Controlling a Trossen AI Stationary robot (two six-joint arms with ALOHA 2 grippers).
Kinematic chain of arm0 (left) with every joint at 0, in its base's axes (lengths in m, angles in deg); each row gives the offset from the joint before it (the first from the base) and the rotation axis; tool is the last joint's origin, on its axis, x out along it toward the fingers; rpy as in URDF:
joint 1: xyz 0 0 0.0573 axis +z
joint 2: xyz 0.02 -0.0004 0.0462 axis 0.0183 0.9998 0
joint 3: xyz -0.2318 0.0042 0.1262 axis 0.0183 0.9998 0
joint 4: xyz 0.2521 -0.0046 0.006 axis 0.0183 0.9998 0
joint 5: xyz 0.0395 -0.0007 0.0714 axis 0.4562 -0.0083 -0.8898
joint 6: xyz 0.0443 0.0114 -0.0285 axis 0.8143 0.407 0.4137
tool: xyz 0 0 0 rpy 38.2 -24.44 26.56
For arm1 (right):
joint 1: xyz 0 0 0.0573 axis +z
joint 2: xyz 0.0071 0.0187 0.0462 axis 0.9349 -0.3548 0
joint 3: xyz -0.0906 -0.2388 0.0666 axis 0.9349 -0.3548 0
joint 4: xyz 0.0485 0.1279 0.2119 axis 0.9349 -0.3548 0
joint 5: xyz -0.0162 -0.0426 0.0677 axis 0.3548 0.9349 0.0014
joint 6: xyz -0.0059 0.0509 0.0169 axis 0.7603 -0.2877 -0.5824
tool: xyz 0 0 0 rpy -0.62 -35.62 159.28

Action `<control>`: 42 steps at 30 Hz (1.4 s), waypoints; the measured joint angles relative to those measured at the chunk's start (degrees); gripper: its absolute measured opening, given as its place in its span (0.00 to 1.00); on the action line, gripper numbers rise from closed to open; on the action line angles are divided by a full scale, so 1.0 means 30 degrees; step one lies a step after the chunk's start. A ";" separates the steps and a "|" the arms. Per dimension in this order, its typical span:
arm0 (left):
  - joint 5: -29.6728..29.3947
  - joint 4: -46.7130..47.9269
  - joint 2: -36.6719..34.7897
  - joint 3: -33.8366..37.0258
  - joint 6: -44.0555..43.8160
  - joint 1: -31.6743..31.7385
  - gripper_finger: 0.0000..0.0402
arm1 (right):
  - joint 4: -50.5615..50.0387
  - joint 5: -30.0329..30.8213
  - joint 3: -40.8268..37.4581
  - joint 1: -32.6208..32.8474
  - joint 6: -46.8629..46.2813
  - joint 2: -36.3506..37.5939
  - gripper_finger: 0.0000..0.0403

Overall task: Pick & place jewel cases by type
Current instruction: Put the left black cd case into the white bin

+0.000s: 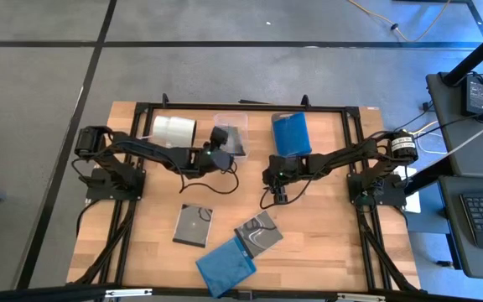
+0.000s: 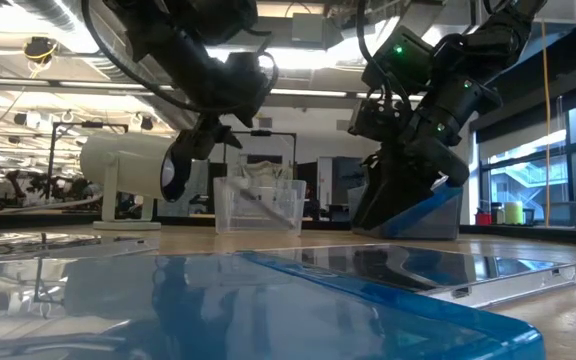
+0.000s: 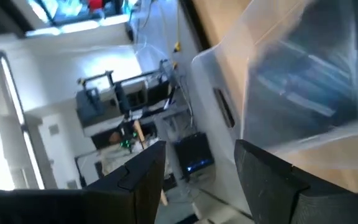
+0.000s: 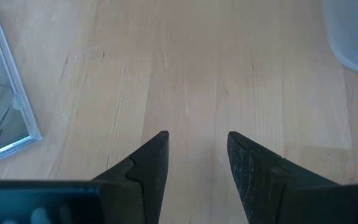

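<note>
Three jewel cases lie flat near the table's near edge: a plain dark one (image 1: 193, 225), a dark one with white swirl art (image 1: 258, 232), and a translucent blue one (image 1: 225, 267) nearest that edge. A dark case leans inside the clear bin (image 1: 231, 134) (image 2: 260, 205). A single blue case sits in the other bin (image 1: 291, 134), tilted against its wall (image 2: 423, 215). My left gripper (image 1: 221, 139) (image 3: 197, 149) hovers open and empty beside the clear bin. My right gripper (image 1: 278, 195) (image 4: 197, 134) is open and points down over bare wood, between the blue case's bin and the swirl case.
A white cylinder (image 1: 173, 130) lies on its side left of the clear bin, at the far edge. A black frame rail (image 1: 250, 106) runs along the far edge. Bare wood (image 1: 325, 218) spreads to the right of the loose cases. One case's edge (image 4: 5, 118) shows in the right wrist view.
</note>
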 joint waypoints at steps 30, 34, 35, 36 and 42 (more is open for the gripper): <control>0.4276 0.6133 -0.4328 0.0000 -2.5082 -0.8739 0.47 | 0.0993 0.0000 -0.0007 0.0000 -0.0010 0.0007 0.42; 0.6875 0.8243 -0.4172 0.0000 -2.9993 -1.0216 0.47 | 0.1473 0.0000 -0.0007 0.0000 -0.0007 0.0007 0.42; 0.7197 0.8452 -0.4076 0.0000 -3.0679 -1.0562 0.47 | 0.1497 0.0000 -0.0007 0.0000 -0.0007 0.0007 0.42; 0.7498 0.8594 -0.3969 0.0000 -3.1198 -1.0879 0.46 | 0.1518 0.0000 -0.0007 0.0000 -0.0010 0.0007 0.42; 1.1740 0.9067 -0.3334 0.0000 -3.4834 -1.2365 0.46 | 0.1518 0.0000 -0.0007 0.0000 -0.0049 0.0007 0.42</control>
